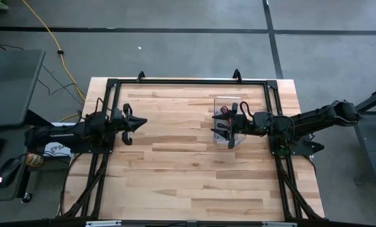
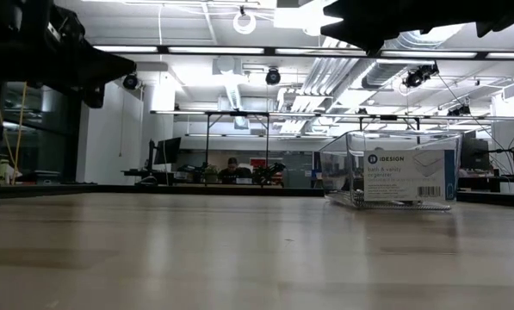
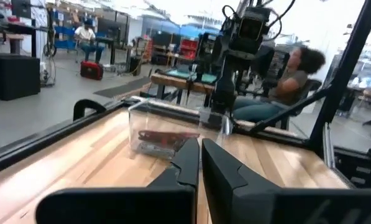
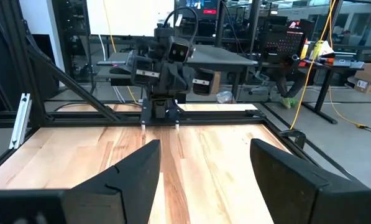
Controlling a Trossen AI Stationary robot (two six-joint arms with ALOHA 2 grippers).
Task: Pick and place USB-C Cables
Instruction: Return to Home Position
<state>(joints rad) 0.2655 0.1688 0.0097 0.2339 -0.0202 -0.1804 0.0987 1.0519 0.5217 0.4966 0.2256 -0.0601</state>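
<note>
Snagging risk: right gripper [image 1: 230,125], released and empty, hangs over the clear bin [image 1: 225,98]; a low retreat could catch its rim.
USB-C cables [image 3: 166,138]: inside the clear bin, near the table's [image 1: 175,176] right edge.
Left gripper [image 1: 142,121]: clenched, left edge.

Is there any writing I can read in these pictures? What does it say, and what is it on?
"iDESIGN": on the white label of the clear box, low view.
Smaller lines and barcode numbers under it: too small to read.
White item beside the left arm, high view: lettering blurred.
</note>
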